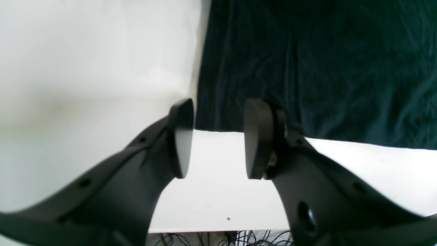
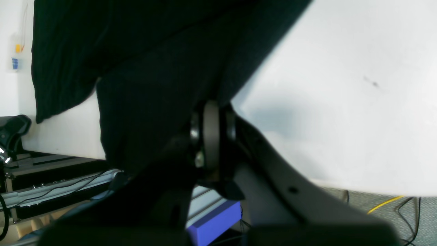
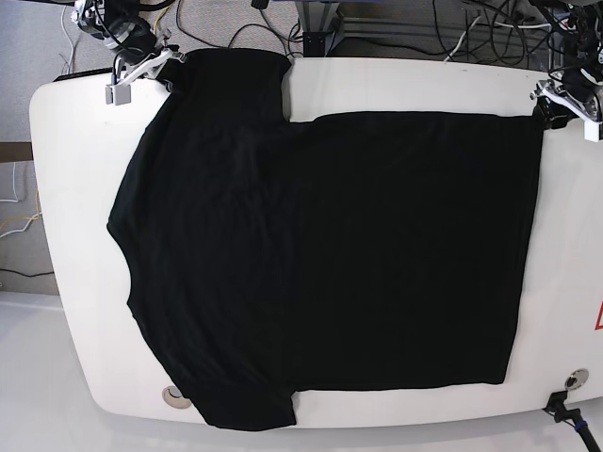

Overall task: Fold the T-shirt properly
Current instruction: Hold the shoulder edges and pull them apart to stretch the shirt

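White table [image 3: 66, 282]: T-shirt [image 3: 330, 254] lies lengthwise; right gripper [image 2: 211, 136] pinches one sleeve, left gripper [image 1: 218, 136] (jaws apart) straddles the hem corner.

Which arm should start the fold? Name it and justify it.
Right. The right gripper is already shut on the T-shirt at its sleeve, while the left gripper hangs open at the hem corner, gripping nothing yet.

Blk T-shirt [image 3: 330, 254] on wht table [image 3: 75, 282], mostly flat.
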### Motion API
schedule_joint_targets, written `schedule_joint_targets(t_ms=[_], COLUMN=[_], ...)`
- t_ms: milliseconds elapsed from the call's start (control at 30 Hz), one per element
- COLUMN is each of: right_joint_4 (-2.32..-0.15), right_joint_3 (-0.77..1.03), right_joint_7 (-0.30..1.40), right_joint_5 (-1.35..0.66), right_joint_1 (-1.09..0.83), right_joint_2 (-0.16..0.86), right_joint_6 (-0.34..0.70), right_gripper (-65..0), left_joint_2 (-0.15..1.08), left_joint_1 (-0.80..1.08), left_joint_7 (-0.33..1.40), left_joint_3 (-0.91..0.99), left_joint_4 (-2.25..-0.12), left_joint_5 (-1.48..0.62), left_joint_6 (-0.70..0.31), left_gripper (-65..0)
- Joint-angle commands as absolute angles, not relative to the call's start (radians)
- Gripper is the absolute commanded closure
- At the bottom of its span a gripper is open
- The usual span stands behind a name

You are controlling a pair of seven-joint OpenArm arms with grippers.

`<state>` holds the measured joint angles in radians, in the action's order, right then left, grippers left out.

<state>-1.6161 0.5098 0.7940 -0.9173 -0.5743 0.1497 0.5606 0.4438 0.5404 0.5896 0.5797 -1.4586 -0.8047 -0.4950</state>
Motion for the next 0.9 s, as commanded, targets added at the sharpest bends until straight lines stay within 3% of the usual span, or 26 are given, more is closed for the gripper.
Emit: schedule_joint_targets(t_ms=[0,467,667,700,867], right_joint_4=[-1.628,-1.635,-1.635,-1.626,-1.627], right_joint_3=[0.515,0.514,0.513,0.515,0.516], right_joint_7=[0.808,0.805,0.806,0.82,0.809], right_joint_5=[-0.899,-0.889,-0.89,-0.871,-0.885], right_joint_1=[-0.582,-0.57,-0.572,-0.571,-0.567], right_joint_2=[0.16,0.16,0.159,0.157,0.157], right_joint_6=[0.558,0.558,0.56,0.549,0.556], right_gripper=[0.0,0.0,0.0,0.0,0.0], left_joint_2=[0.462,0.455,0.449,0.445,0.444], left_joint_1=[0.539,0.52,0.496,0.517,0.515], left_joint_7=[0.567,0.53,0.508,0.551,0.556], left_joint_3=[0.592,0.584,0.573,0.582,0.577], left_joint_4=[-1.469,-1.39,-1.344,-1.368,-1.373], left_joint_5=[-0.808,-0.809,-0.811,-0.803,-0.841], left_joint_6=[-0.503,-0.51,-0.516,-0.514,-0.538], left_gripper=[-21.9,-18.8,-8.0,-15.5,-14.6])
